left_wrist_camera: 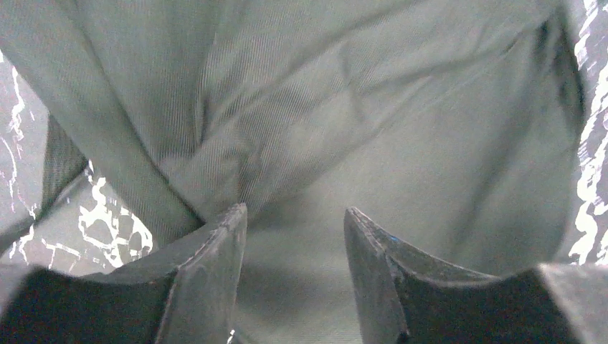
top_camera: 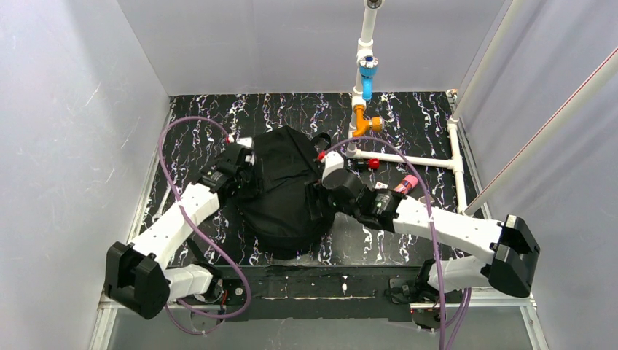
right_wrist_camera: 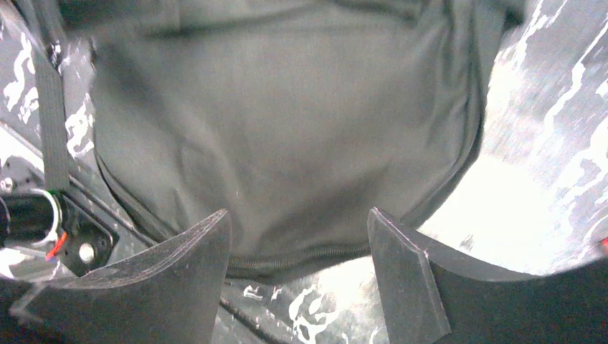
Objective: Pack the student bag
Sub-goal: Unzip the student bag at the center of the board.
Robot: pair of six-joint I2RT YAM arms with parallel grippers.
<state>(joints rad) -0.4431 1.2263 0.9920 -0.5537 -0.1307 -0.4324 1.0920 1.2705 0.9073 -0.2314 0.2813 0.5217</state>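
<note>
Student bag (top_camera: 284, 189) overfills both wrist views (edges cropped); contents hidden.

no legible text, label, brand, number or sign anywhere; plain fabric on the student bag (top_camera: 284, 191), nothing readable on it.
</note>
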